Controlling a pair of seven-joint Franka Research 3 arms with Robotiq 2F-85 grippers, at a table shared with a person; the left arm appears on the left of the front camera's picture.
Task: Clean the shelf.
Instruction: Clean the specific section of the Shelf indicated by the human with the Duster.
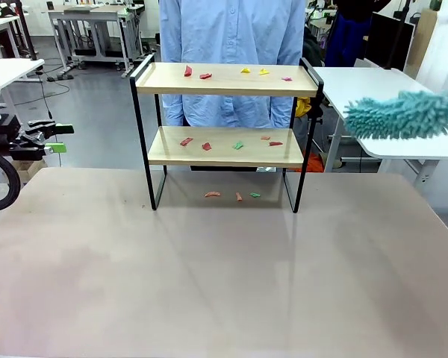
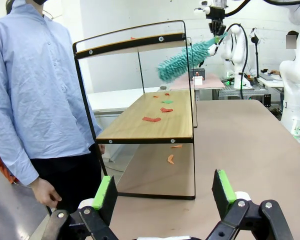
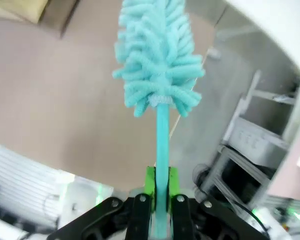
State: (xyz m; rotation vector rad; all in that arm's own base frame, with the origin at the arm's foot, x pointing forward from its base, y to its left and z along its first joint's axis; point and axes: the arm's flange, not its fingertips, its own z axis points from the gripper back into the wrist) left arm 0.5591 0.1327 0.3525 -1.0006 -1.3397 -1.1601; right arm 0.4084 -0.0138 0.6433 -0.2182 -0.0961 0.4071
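From the front, the shelf [image 1: 142, 127] stands at the far side of the surface [image 1: 224, 283], with a person close behind it. Small coloured scraps [image 1: 206, 75] lie on both boards and on the surface underneath. The teal duster [image 1: 399, 115] comes in from the right edge. Its long axis is roughly level and its tip points at the shelf's right end, at about the height of the gap between the boards. It is near the frame but not touching. Its handle is cut off by the picture's edge. How far in front of or behind the frame the head sits is hard to judge. The left gripper [image 1: 57, 139] is well apart at the left, so I judge the right arm is the one placed for the sweep.

From the left wrist, the left gripper [image 2: 164, 192] is spread wide with nothing between its green pads. It looks along the shelf from one end. The duster hangs past the far end, just below the top board.

From the right wrist, the right gripper [image 3: 161, 182] is clamped tight on the duster's thin handle, with the fluffy head pointing straight away. The background behind it is blurred.
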